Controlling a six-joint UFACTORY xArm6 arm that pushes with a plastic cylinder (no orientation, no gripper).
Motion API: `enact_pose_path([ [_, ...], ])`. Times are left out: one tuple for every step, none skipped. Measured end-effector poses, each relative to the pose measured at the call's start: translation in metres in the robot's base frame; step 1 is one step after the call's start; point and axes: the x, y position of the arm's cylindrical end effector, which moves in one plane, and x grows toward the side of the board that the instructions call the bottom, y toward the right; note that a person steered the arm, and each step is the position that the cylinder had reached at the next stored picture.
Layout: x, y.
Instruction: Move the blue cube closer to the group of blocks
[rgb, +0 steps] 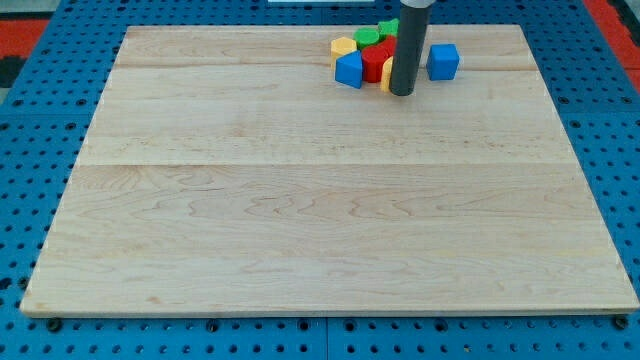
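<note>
Your blue cube (443, 61) sits near the board's top edge, right of centre, apart from the cluster on its left. Between them stands the rod, and my tip (401, 93) rests on the wood just left of the cube – not touching it, as far as you can tell. There is no gripper on this arm, so nothing opens or closes. Left of the rod you see the group packed tight: a second blue block (348, 69), a red block (375, 62), a yellow block (344, 46), and green blocks (369, 37) behind – all on the wooden board (320, 220)
</note>
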Motion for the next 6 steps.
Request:
enact_pose_path([
  [0.016,0.013],
  [0.018,0.1],
  [-0.02,0.141],
  [-0.055,0.145],
  [-0.056,0.12],
  [-0.05,0.111],
])
